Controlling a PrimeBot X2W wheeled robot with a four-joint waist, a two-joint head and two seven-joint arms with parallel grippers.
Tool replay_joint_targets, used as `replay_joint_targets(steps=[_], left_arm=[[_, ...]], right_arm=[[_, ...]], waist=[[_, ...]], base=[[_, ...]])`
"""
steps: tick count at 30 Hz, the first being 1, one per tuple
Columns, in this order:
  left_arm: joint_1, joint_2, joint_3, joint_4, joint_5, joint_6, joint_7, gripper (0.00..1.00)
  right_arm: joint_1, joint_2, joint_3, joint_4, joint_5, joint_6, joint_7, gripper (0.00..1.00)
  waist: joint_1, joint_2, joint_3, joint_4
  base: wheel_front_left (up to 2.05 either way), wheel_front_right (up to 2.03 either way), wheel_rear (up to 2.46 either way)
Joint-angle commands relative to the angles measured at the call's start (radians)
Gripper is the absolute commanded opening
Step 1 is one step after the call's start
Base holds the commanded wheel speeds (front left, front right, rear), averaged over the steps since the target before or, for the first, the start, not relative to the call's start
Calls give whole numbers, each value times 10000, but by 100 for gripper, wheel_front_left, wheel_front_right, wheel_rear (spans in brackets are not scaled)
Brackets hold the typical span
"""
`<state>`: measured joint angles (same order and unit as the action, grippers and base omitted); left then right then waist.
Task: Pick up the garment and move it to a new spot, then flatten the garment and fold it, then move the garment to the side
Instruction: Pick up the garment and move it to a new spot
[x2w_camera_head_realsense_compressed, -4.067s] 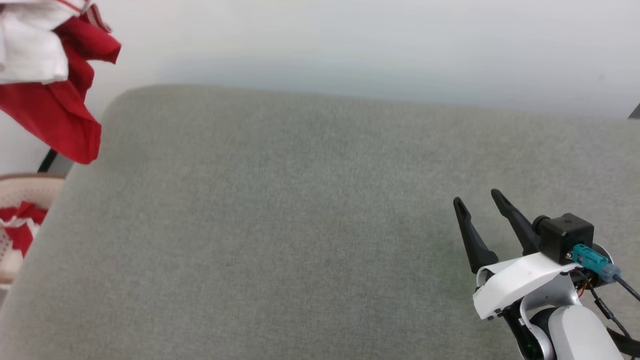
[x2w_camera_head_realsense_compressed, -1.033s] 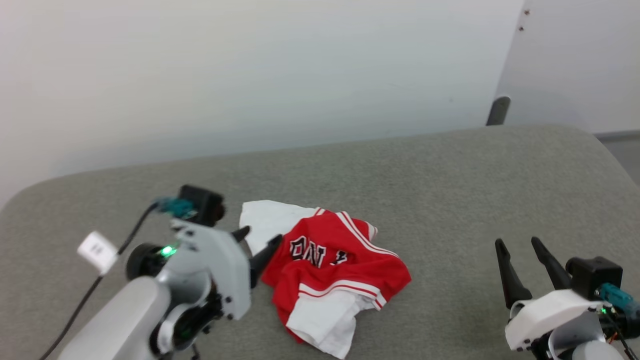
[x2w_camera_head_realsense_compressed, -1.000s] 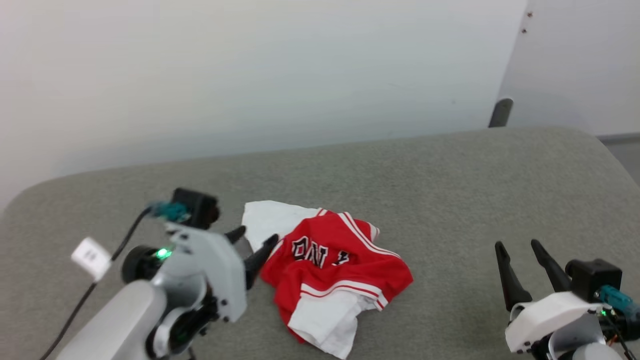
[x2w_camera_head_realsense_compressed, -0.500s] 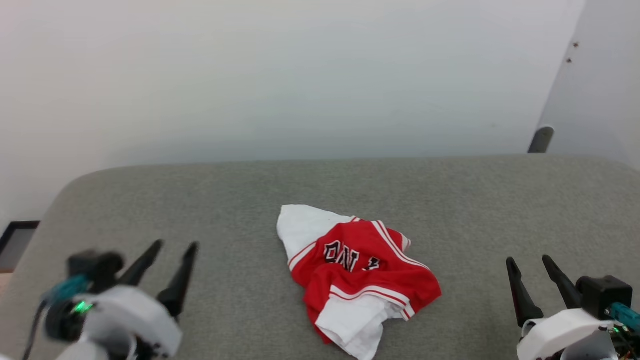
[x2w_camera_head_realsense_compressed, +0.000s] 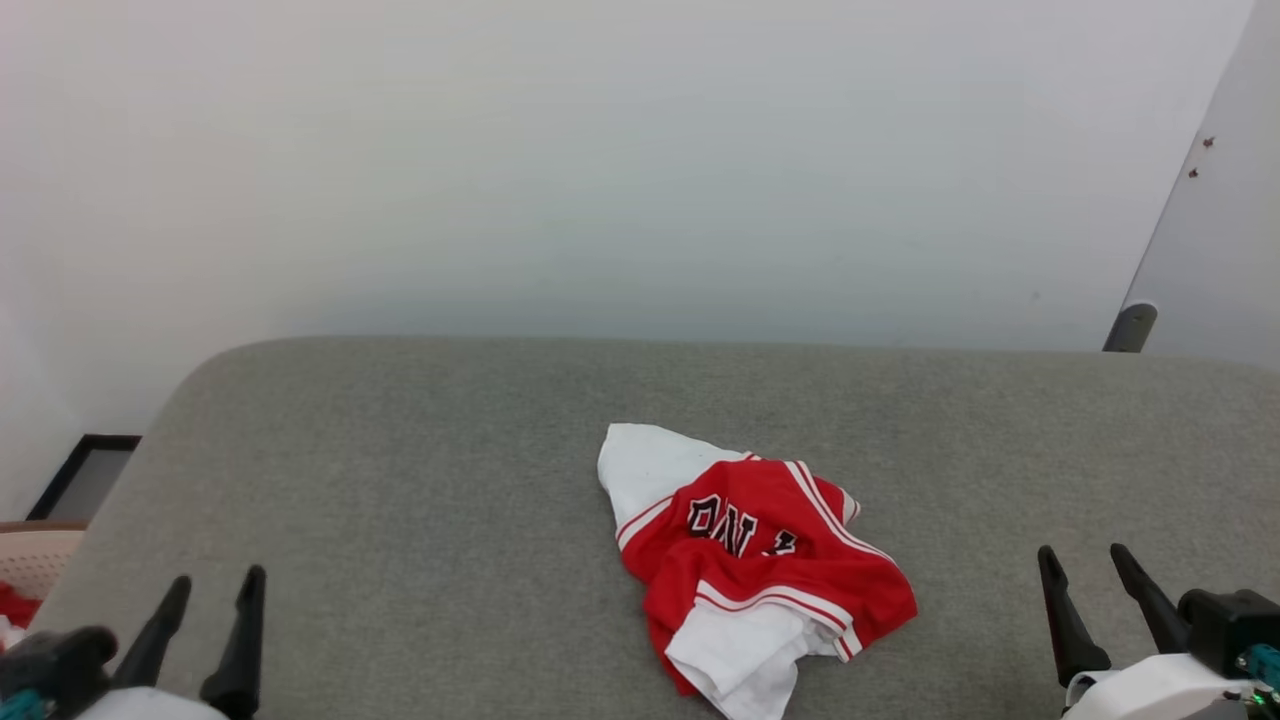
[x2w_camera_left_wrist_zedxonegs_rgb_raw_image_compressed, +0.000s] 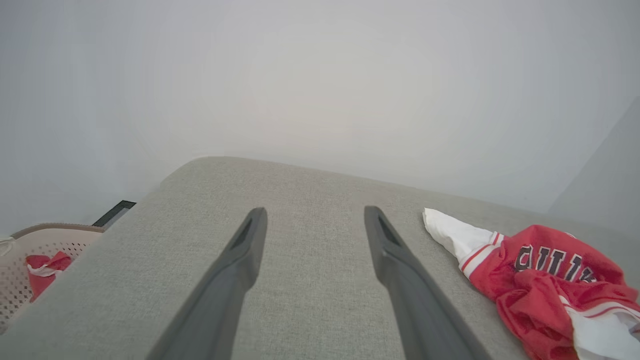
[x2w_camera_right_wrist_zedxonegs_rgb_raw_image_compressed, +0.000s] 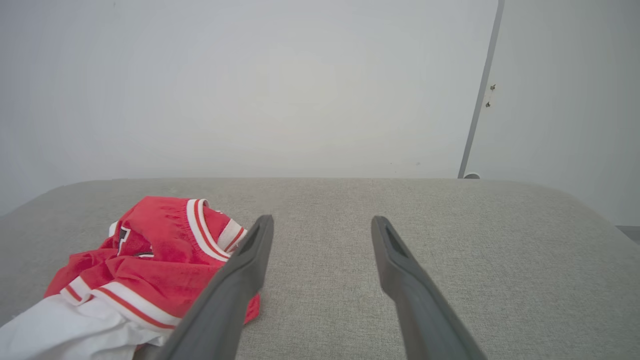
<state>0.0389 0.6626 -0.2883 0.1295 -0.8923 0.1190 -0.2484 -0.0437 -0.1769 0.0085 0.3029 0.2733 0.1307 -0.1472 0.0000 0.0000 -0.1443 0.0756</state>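
The garment (x2w_camera_head_realsense_compressed: 750, 560), a small red jersey T-shirt with white sleeves and black block letters, lies crumpled in a heap near the middle of the grey cushioned surface (x2w_camera_head_realsense_compressed: 420, 480). It also appears at the right of the left wrist view (x2w_camera_left_wrist_zedxonegs_rgb_raw_image_compressed: 545, 275) and at the lower left of the right wrist view (x2w_camera_right_wrist_zedxonegs_rgb_raw_image_compressed: 145, 270). My left gripper (x2w_camera_head_realsense_compressed: 215, 590) stands open at the lower left, well apart from the garment. At the lower right my right gripper (x2w_camera_head_realsense_compressed: 1085, 560) is open too, nothing between its fingers.
A pale perforated basket (x2w_camera_left_wrist_zedxonegs_rgb_raw_image_compressed: 20, 260) holding red and white cloth stands beside the surface's left end. A white wall rises behind. A grey post (x2w_camera_head_realsense_compressed: 1130, 328) stands at the far right, behind the surface.
The garment, earlier hanging off the surface at the left, lies let go in the middle. My left gripper has drawn back left, away from it. The head camera has also shifted.
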Motion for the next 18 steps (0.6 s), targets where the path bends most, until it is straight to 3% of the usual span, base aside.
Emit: replay_joint_targets(steps=[1, 18], left_arm=[[166, -55, 69, 15, 73, -46, -66, 100], [512, -441, 789, 114, 559, -396, -165, 100]], right_arm=[[205, 10, -41, -29, 32, 1, -67, 100], [398, 210, -223, -160, -119, 1, -33, 100]], waist=[[0, 0, -21, 43], [0, 0, 94, -19]], base=[[0, 0, 0], [0, 0, 0]])
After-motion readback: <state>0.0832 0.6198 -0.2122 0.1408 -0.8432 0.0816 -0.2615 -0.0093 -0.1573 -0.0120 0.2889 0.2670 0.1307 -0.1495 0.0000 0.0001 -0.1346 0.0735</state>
